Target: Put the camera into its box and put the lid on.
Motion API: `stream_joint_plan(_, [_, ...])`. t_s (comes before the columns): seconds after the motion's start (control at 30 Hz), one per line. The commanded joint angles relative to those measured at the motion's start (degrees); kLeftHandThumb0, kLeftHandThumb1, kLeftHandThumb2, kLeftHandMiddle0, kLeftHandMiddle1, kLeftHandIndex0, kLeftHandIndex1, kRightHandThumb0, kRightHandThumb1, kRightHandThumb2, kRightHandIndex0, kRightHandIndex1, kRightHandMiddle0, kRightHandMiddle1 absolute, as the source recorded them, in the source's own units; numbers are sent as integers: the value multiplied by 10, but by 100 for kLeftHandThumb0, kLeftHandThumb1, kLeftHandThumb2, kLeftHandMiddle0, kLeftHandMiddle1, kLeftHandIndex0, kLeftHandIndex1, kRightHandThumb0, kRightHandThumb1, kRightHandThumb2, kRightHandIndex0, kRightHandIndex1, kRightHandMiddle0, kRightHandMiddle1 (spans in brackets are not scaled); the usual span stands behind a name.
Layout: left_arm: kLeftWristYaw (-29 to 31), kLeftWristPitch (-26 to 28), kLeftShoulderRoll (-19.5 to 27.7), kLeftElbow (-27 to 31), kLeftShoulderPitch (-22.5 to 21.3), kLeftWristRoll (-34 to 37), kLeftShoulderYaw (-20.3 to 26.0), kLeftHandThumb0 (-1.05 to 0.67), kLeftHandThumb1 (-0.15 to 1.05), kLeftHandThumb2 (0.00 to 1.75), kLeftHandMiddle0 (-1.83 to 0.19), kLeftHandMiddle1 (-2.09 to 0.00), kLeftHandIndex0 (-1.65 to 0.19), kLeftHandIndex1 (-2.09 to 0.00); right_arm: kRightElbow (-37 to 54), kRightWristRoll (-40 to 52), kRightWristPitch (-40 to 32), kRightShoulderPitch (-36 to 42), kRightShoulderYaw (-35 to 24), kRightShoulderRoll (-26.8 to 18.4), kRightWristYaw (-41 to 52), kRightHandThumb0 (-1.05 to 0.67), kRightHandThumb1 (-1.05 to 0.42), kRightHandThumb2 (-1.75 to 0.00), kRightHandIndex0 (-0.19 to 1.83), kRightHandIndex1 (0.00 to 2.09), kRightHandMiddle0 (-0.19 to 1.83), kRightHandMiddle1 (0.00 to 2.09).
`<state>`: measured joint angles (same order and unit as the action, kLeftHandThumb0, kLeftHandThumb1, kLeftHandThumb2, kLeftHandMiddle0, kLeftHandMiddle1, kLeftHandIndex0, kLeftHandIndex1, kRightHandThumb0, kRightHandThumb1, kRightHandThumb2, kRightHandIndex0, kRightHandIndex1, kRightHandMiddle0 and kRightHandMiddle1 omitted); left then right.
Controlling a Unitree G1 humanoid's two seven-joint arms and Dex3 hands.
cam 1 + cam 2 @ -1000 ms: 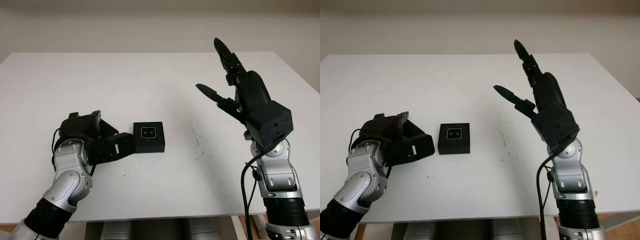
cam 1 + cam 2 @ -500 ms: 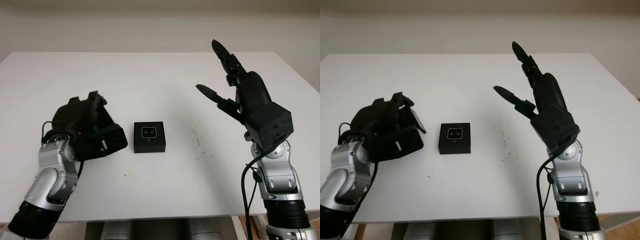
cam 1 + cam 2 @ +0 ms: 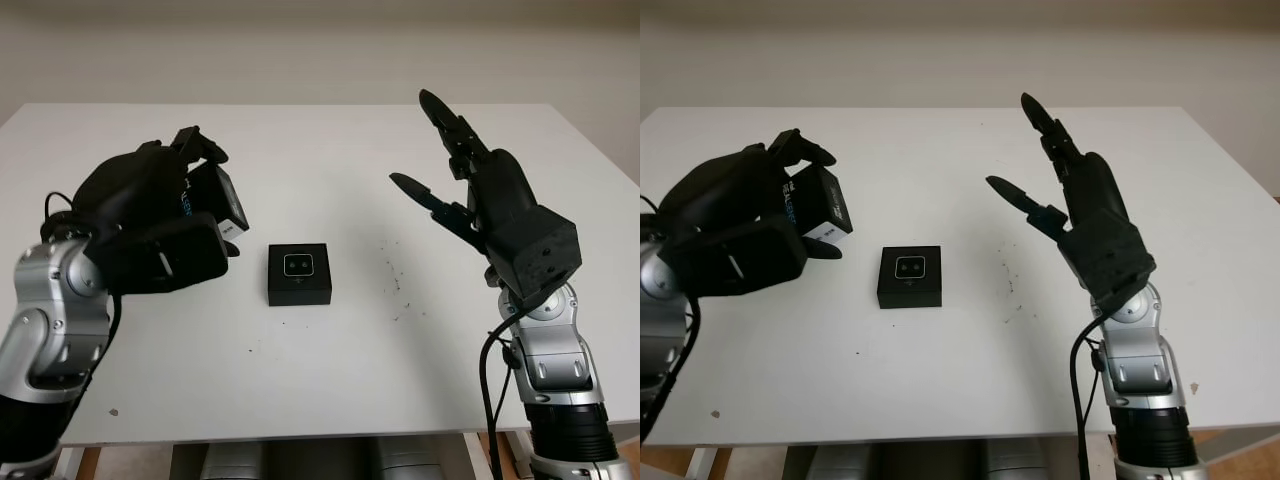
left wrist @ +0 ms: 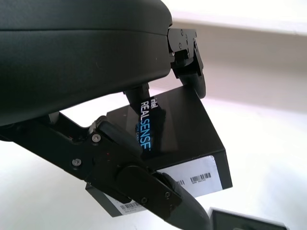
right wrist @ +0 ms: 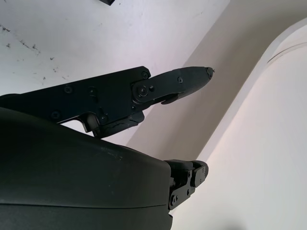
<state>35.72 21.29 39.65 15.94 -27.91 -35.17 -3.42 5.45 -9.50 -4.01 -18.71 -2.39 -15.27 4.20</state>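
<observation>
While my left hand is raised above the table, clamped on the black lid, I see the box with the camera at mid-table; my right hand, holding nothing, hovers right.

The left hand is raised above the desk on the left side, its black shell turned toward the head camera. Its fingers are curled around a black lid, one over the upper edge and the thumb under the lower edge, holding it clear of the surface. The silver left forearm comes up from the bottom left corner, bent at the wrist. The right hand is open, lifted above the right side of the desk with fingers pointing up and away. Its silver forearm stands nearly upright from the bottom right.
</observation>
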Motion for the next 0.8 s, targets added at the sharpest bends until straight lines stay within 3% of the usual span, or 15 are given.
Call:
stream_joint_plan(0.0, [27, -2, 6, -20, -33, 24, -8, -14, 92, 5, -26, -145, -19, -148, 8, -7, -3, -6, 3, 4, -8, -55, -105, -10, 3, 5, 17, 10])
stream_joint_plan(0.1, [46, -3, -4, -45, -54, 52, -23, -10, 92, 5, -23, -154, -14, -163, 12, -19, -9, -8, 7, 7, -17, -56, -105, -11, 3, 5, 14, 9])
stream_joint_plan(0.23, [61, 4, -23, -65, -75, 78, -50, -9, 92, 5, -25, -155, -14, -167, 9, -20, -1, -11, 7, 12, -26, -60, -105, -18, 2, 5, 8, 6])
stream_joint_plan(0.43, [63, -14, -34, -92, -82, 87, -85, -12, 91, 5, -27, -154, -16, -167, 14, -2, -25, -18, 0, 25, -31, -67, -105, -28, -4, 2, 1, 2])
stream_joint_plan(0.57, [66, 2, -49, -95, -82, 92, -99, -10, 93, 6, -21, -150, -15, -154, 23, 7, -49, -19, -3, 29, -28, -70, -105, -31, -7, 1, -2, 2])
stream_joint_plan(0.77, [24, -45, -59, -105, -64, 79, -114, -8, 94, 6, -16, -156, -14, -156, 28, 4, -54, -15, -2, 26, -27, -69, -105, -32, -7, 3, -2, 3])
